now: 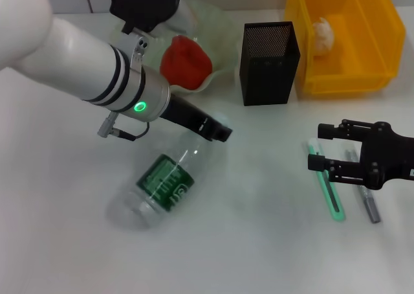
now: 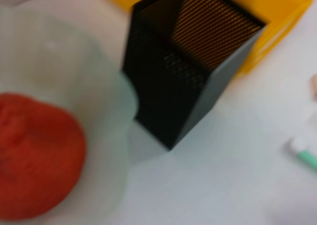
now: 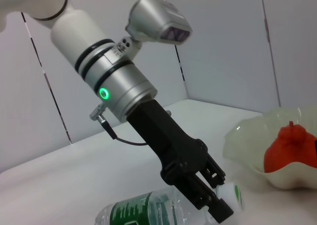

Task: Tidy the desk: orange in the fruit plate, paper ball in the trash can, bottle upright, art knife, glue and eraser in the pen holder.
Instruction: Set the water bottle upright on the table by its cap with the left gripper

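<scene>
The bottle was seen lying on its side on the white table, its long axis running diagonally, with the base turned toward the robot and its left and the white cap turned away toward the pen holder. The left hand was set down at the neck end, and in the right wrist view its dark fingers were seen closed upon the neck just behind the cap. Open table was left on the near side of the bottle and to its left, while the far side was taken up by the fruit plate, in which the orange was lying. The pen holder was stood upright just beside the plate, and the yellow trash can was found close behind it on the right, a paper ball being held inside. The right hand was held low over the right part of the table with its fingers apart, above the far end of the art knife. The knife was laid roughly fore and aft, and the grey glue was laid beside it on the right, nearly parallel. Bare table was left between these two and the bottle.
</scene>
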{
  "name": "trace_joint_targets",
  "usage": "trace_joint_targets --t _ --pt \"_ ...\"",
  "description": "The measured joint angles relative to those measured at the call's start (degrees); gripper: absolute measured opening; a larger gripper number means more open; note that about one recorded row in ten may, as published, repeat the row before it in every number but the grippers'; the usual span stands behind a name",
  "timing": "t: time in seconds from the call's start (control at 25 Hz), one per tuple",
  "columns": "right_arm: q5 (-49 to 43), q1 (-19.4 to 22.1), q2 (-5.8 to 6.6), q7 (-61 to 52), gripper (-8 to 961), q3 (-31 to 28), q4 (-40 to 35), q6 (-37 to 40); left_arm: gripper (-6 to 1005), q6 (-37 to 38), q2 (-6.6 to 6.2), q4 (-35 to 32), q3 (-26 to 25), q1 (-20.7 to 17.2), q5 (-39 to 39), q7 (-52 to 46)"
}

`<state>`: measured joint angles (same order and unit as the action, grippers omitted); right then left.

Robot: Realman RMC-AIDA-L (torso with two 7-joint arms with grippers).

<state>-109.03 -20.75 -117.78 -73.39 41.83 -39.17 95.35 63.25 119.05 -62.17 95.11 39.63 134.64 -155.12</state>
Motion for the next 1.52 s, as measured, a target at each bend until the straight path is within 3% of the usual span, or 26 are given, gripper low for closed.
trace_joint_targets --t 0.04,0.16,0.44,1.0,1.2,1.52 --pt "0.11 0.01 0.0 0.0 708 0.0 -0.01 -0.02 447 0.09 -0.15 -3.41 0.07 -2.18 -2.26 2.13" --pt "0.2 0.01 0.0 0.0 707 -0.05 -0.02 -0.04 449 0.11 -0.2 -5.43 0.05 -3.59 -3.19 3.34" --pt "0.31 -0.27 -0.22 0.0 707 -1.83 -0.03 -0.05 453 -0.87 -0.26 -14.67 -0.82 -11.33 -12.48 13.77" --pt "0.38 -0.54 -0.54 -0.05 706 -3.59 0.42 -0.12 461 -0.47 -0.48 -14.82 -7.37 -20.36 -34.28 36.56" --pt "0.41 -0.87 -0.56 0.24 706 -3.96 1.56 -1.05 464 -0.96 -0.43 -11.0 -8.53 -22.11 -43.27 46.58" --pt "0.41 -1.22 -1.1 1.97 705 -5.71 3.38 -1.5 469 0.72 -0.49 8.69 -13.0 -21.31 -63.85 70.91"
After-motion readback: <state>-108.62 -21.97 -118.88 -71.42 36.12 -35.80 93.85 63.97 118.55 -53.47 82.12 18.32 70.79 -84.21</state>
